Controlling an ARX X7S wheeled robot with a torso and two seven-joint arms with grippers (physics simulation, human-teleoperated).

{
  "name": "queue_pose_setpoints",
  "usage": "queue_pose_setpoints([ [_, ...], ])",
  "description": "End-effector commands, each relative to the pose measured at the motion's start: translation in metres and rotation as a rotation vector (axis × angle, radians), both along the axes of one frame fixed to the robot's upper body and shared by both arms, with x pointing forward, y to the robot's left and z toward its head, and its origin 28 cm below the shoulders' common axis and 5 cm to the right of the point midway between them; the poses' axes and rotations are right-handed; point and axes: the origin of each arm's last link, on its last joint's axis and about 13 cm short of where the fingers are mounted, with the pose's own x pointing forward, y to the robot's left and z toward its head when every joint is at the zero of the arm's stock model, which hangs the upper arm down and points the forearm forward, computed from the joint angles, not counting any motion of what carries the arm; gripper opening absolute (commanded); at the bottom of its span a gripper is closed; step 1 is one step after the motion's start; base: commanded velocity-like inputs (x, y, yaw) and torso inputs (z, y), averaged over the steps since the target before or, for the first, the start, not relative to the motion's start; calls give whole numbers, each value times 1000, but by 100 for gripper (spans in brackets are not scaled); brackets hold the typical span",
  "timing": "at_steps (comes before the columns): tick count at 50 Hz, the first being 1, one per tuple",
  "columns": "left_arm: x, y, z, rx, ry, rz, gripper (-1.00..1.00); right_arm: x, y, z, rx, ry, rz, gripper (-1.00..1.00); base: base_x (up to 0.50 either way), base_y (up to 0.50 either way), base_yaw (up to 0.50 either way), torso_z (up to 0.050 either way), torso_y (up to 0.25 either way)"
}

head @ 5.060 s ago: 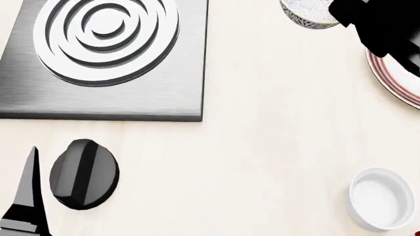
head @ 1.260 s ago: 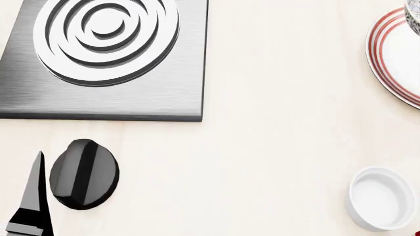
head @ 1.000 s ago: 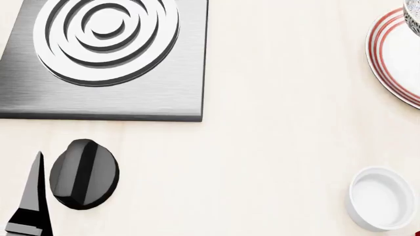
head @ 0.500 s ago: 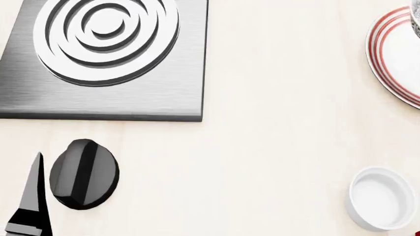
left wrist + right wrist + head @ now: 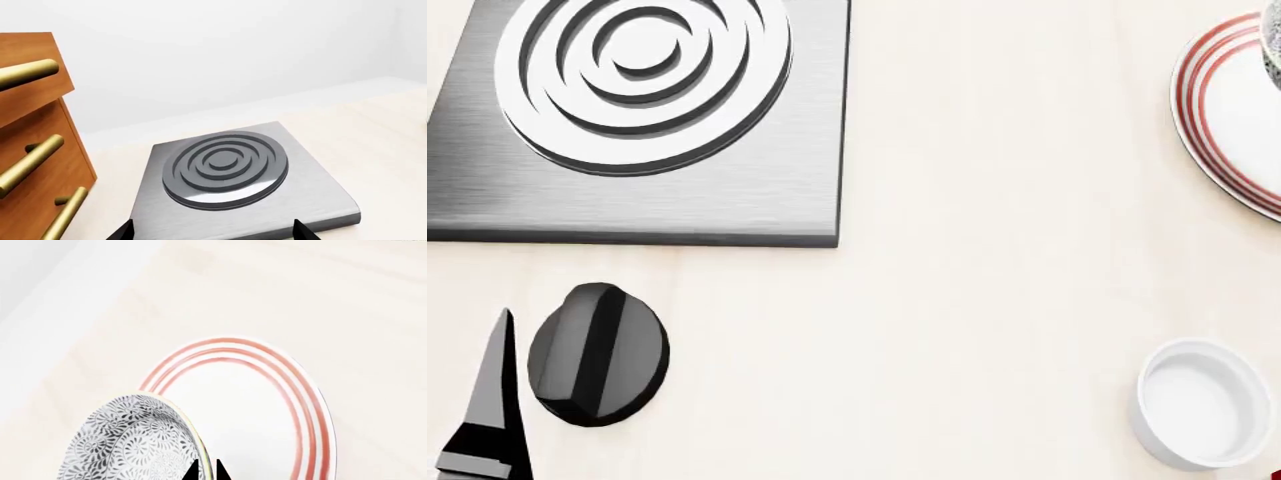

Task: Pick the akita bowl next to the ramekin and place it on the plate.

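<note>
Over plate (image 5: pixel 267 405) | right gripper (image 5: pixel 207 471) clamped on akita bowl (image 5: pixel 130 442) rim | left gripper: unclear

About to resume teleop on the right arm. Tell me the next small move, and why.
Probably shift the akita bowl a little further over the plate's centre, then lower it. In the right wrist view the right gripper pinches the bowl's rim, and the bowl overlaps the plate's ringed edge and part of its white middle, partly over the counter.

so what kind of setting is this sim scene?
Most likely a kitchen counter: a steel hob with a ringed burner, a black control knob beside it, wooden drawers with brass handles, plus tableware, a red-ringed plate and a ramekin.
</note>
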Motion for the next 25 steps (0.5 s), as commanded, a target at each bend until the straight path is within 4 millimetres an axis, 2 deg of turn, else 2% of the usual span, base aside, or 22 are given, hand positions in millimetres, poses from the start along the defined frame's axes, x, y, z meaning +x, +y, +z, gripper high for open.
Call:
queue_pose_setpoints([
  [1, 0, 0, -1, -1, 1, 0, 100, 1, 0, 2, -21, -9, -4, -100, 0, 0, 0, 0, 0],
  [25, 0, 1, -2, -3, 3, 3, 100, 3, 2, -7, -64, 17, -15, -100, 0, 0, 0, 0, 0],
])
